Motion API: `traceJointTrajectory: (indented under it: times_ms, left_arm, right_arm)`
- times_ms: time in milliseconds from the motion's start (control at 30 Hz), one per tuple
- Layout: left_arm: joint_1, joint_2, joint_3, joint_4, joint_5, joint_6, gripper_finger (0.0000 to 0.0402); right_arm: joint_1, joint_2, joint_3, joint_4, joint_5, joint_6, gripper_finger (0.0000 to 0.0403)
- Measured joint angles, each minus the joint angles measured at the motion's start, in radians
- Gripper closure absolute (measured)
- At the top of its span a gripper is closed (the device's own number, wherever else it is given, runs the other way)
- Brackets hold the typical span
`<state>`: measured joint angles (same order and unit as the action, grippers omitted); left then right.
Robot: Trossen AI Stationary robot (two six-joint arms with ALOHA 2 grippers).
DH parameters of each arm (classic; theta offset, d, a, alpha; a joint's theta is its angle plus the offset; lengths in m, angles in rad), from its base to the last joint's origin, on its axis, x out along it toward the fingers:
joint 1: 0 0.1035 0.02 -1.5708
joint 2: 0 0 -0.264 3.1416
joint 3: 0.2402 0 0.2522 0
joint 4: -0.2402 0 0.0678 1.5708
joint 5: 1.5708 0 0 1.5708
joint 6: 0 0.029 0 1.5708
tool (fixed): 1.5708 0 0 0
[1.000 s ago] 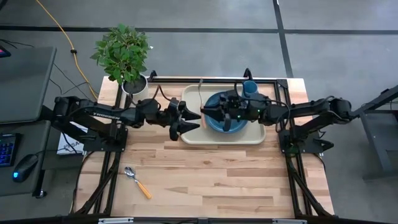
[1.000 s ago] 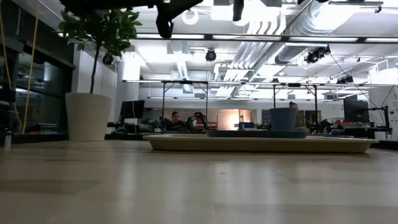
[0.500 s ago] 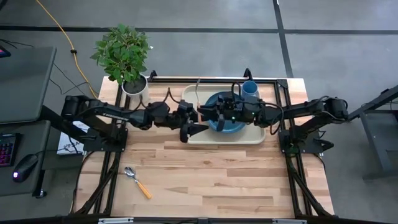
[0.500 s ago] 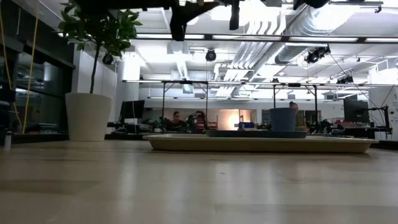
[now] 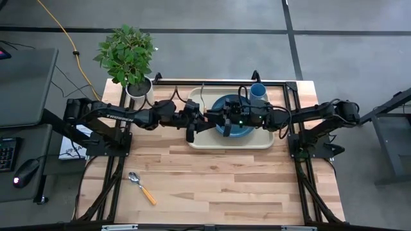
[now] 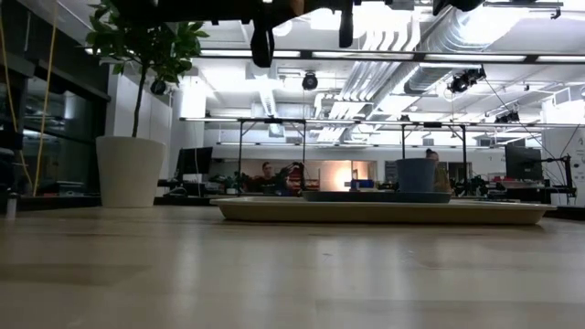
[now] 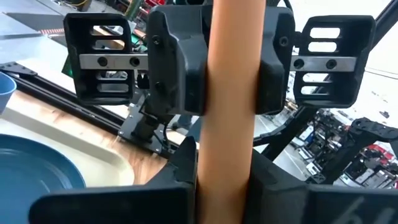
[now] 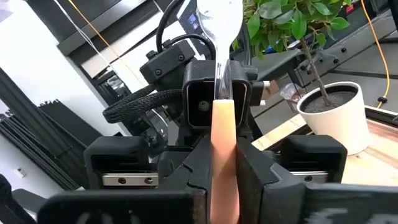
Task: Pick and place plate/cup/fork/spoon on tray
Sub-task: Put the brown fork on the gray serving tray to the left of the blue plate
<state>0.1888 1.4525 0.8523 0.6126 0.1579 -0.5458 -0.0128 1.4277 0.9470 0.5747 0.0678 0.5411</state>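
The fork (image 5: 203,96), orange handle and silver metal end, hangs in the air over the left end of the beige tray (image 5: 263,144). My left gripper (image 5: 199,120) and my right gripper (image 5: 212,119) face each other there, both level, both shut on its handle. The dark blue plate (image 5: 239,131) lies on the tray, with the light-blue cup (image 5: 258,92) standing at its far side. The spoon (image 5: 141,187) lies flat on the wood near the table's near left part. My left gripper pinches the fork's orange handle (image 7: 229,155) between its two fingers (image 7: 180,186), coming level from the table's left, the fingers across the handle. The fork is lifted clear of the tray. My right gripper pinches the orange handle (image 8: 222,149) between its two fingers (image 8: 252,168), level from the table's right and across it. The silver metal end (image 8: 219,25) rises above the hold and leans toward the table's far edge.
A potted plant (image 5: 128,54) in a white pot (image 6: 130,172) stands at the far left corner. A black frame rail (image 5: 218,81) runs along the far edge behind the tray. Bare wood (image 5: 218,186) spreads across the near half of the table.
My left gripper has gone toward the table's right, up to my right gripper, and has shut on the fork's handle; its fingers stood wide apart before. My right gripper has kept the fork where it was.
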Motion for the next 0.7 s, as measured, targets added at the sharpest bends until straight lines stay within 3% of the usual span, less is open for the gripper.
traceJointTrajectory:
  times_ms: [233, 400, 533, 633, 700]
  left_arm:
    - [0.007, 0.0, 0.0, -0.015, 0.028, 0.0, 0.0366]
    - [0.009, -0.006, 0.0, -0.09, 0.04, 0.013, 0.0366]
    - [0.027, -0.06, 0.001, -0.183, 0.065, 0.026, 0.0366]
    - [0.048, -0.111, 0.0, -0.228, 0.202, 0.031, 0.0366]
    - [0.055, -0.135, -0.004, -0.19, 0.406, 0.009, 0.0366]
  right_arm:
    - [0.0, 0.0, 0.0, -0.006, -0.002, 0.023, 0.0336]
    - [-0.017, -0.021, 0.0, -0.044, -0.009, 0.028, 0.0268]
    - [-0.049, -0.086, 0.0, -0.178, -0.01, -0.001, 0.0208]
    - [-0.07, -0.146, 0.0, -0.257, -0.06, -0.023, 0.0178]
    - [-0.084, -0.178, 0.0, -0.27, -0.135, -0.023, 0.0168]
